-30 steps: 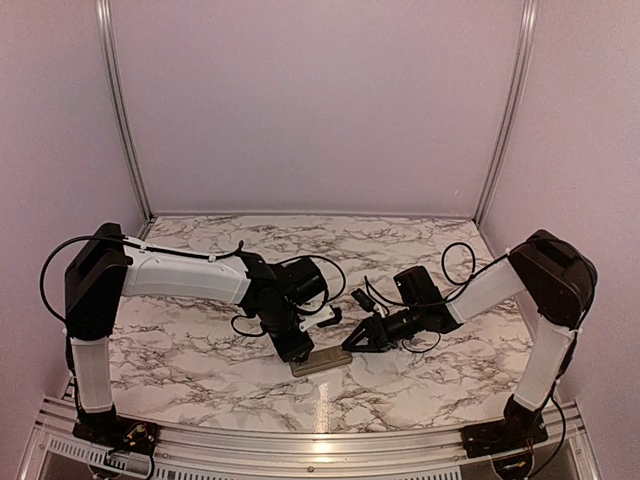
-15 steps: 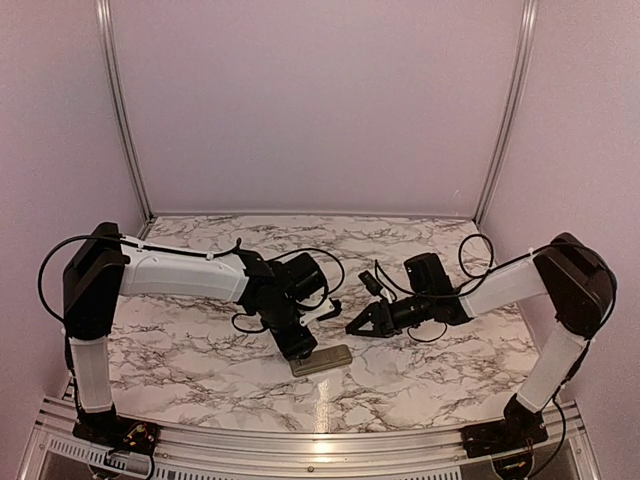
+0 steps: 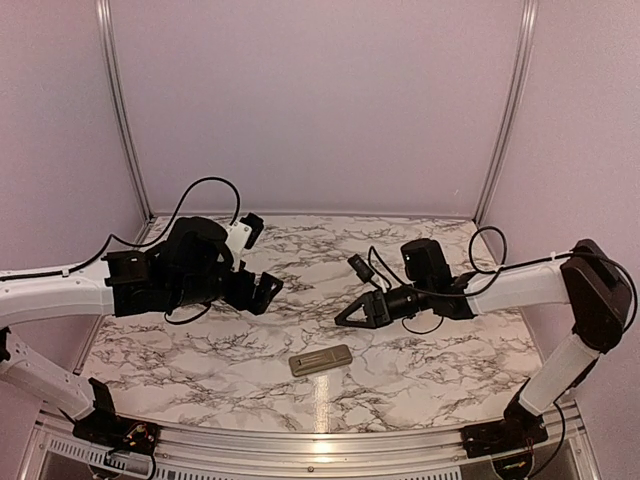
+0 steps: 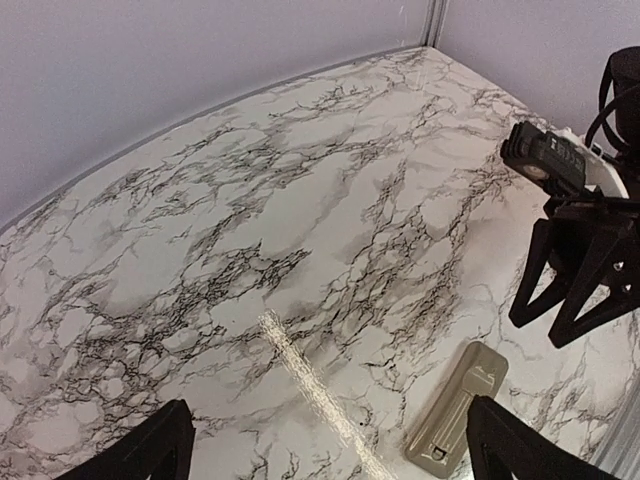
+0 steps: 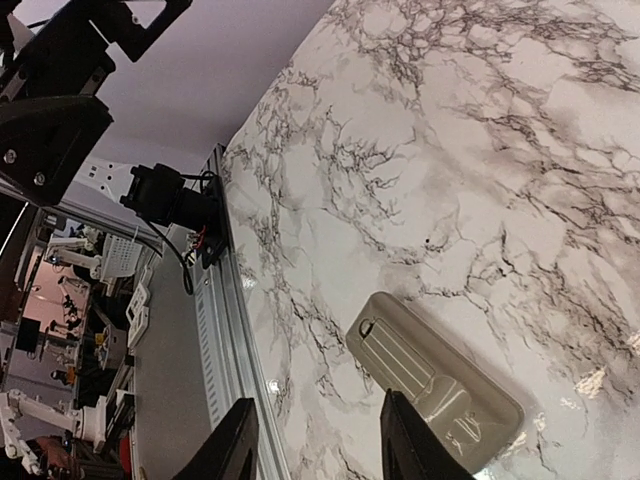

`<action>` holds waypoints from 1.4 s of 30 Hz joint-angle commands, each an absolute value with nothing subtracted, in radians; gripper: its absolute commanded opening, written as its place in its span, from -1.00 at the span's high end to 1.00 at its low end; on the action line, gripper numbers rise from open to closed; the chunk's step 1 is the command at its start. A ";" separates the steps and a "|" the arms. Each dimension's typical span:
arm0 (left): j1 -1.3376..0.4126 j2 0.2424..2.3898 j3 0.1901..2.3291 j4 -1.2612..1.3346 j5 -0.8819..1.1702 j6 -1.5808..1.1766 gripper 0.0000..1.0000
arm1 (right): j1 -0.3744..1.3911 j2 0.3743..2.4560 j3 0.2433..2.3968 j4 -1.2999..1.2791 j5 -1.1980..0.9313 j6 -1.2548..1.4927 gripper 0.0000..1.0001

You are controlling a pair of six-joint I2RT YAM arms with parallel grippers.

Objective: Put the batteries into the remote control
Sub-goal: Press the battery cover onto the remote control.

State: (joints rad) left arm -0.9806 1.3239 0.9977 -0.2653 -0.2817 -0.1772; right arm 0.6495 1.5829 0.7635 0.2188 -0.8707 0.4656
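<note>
The remote control (image 3: 320, 360) lies back-up on the marble near the front edge, its open tan-grey battery compartment facing up, with nothing touching it. It also shows in the left wrist view (image 4: 457, 408) and the right wrist view (image 5: 432, 382). My left gripper (image 3: 268, 290) hangs raised to the left of and behind the remote, jaws wide open and empty (image 4: 335, 455). My right gripper (image 3: 345, 318) hovers just behind and right of the remote, pointing left, jaws apart with nothing between them (image 5: 318, 450). The batteries are out of view.
A metal rail (image 3: 320, 440) runs along the table's front edge, close to the remote. Plain walls (image 3: 320, 100) close the back and both sides. Loose black cables (image 3: 455, 290) loop from both wrists above the marble table (image 3: 200, 350).
My left gripper let go of the remote, opened wide and swung up and back to the left. The right gripper lifted slightly away from the remote. The remote stayed put.
</note>
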 commanded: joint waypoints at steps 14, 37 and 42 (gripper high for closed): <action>-1.066 1.486 0.778 -0.067 -0.225 -0.899 -0.87 | 0.826 1.811 0.915 0.140 -0.908 0.432 0.22; -1.135 1.658 0.818 -0.045 -0.181 -1.015 -0.59 | 0.841 1.925 0.959 0.053 -0.807 0.392 0.08; -1.137 1.676 0.831 -0.061 -0.172 -1.010 -0.54 | 0.841 1.925 0.958 0.050 -0.806 0.393 0.03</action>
State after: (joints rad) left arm -1.1316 1.6554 0.7979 -0.0505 -0.1825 -1.0107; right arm 0.8333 1.8938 0.9401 0.0994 -0.8639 0.4095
